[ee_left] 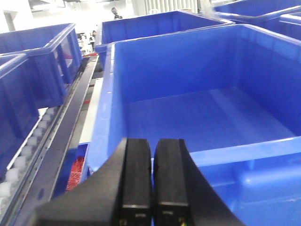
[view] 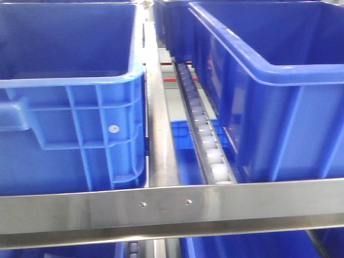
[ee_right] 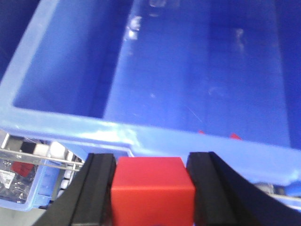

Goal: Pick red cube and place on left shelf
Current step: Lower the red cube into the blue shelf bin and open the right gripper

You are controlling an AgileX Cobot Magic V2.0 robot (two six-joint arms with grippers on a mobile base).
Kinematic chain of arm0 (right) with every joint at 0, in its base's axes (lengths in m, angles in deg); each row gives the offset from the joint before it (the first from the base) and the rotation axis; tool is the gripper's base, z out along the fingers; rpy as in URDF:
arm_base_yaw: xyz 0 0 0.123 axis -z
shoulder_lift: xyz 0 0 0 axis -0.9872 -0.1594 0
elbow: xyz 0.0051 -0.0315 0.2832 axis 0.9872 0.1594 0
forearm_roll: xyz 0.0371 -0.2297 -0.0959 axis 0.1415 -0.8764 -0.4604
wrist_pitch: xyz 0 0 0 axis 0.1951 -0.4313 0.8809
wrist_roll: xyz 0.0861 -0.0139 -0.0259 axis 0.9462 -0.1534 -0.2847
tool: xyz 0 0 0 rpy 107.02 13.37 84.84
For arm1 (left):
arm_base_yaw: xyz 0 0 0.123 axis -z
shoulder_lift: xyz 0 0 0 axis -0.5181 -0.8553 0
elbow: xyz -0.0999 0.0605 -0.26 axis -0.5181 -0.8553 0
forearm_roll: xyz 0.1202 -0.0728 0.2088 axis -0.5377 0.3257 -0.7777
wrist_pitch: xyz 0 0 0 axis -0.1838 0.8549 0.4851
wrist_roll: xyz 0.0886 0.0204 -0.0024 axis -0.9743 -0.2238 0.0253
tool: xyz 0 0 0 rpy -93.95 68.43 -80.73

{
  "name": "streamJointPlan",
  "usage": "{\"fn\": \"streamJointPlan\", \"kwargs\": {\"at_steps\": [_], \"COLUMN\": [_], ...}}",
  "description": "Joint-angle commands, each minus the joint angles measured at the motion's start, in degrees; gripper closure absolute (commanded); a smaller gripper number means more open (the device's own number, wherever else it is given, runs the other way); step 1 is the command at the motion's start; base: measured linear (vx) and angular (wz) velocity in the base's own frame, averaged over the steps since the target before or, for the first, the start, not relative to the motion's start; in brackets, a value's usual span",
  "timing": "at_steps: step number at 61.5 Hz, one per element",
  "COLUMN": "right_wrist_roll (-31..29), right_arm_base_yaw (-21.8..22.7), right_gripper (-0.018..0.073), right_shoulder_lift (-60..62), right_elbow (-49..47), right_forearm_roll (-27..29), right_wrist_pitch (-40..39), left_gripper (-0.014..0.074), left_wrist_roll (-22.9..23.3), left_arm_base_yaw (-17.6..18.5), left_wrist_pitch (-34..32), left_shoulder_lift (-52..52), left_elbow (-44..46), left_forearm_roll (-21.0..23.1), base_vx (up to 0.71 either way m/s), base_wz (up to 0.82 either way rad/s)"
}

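Note:
In the right wrist view my right gripper (ee_right: 153, 162) is shut on the red cube (ee_right: 153, 190), which fills the gap between the two black fingers. It hangs just outside the near rim of a blue bin (ee_right: 197, 84) whose floor shows beyond. In the left wrist view my left gripper (ee_left: 152, 157) is shut and empty, its black fingers nearly touching, in front of the near rim of a large blue bin (ee_left: 211, 117). Neither gripper shows in the front view.
The front view shows two big blue bins (view: 64, 80) (view: 279, 80) on a shelf with a steel front rail (view: 172, 207) and a roller track (view: 207, 140) between them. More blue bins (ee_left: 37, 61) stand left of my left gripper. A clear box (ee_right: 19, 169) lies lower left.

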Motion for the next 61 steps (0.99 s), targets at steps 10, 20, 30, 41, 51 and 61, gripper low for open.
{"fn": "streamJointPlan", "kwargs": {"at_steps": [10,20,30,41,51,61], "right_wrist_roll": [-0.3,-0.3,-0.3,-0.3,-0.3,-0.3], "right_arm_base_yaw": [-0.1,-0.1,-0.1,-0.1,-0.1,-0.1], "right_gripper": [0.0501,0.0501,0.0501,0.0501,0.0501,0.0501], "right_shoulder_lift": [-0.2,-0.2,-0.2,-0.2,-0.2,-0.2], "right_elbow": [-1.7,-1.7,-1.7,-1.7,-1.7,-1.7], "right_forearm_roll": [-0.1,-0.1,-0.1,-0.1,-0.1,-0.1], "right_wrist_pitch": [-4.2,-4.2,-4.2,-4.2,-4.2,-4.6], "left_gripper": [0.0491,0.0491,0.0491,0.0491,0.0491,0.0491], "left_wrist_roll": [0.0,0.0,0.0,0.0,0.0,0.0], "left_arm_base_yaw": [-0.1,-0.1,-0.1,-0.1,-0.1,-0.1], "left_wrist_pitch": [-4.8,-4.8,-4.8,-4.8,-4.8,-4.8], "left_shoulder_lift": [-0.5,-0.5,-0.5,-0.5,-0.5,-0.5], "left_elbow": [-1.3,-1.3,-1.3,-1.3,-1.3,-1.3], "left_forearm_roll": [0.6,0.6,0.6,0.6,0.6,0.6], "base_vx": [0.02,0.0,0.0,0.0,0.0,0.0], "base_wz": [0.14,0.0,0.0,0.0,0.0,0.0]}}
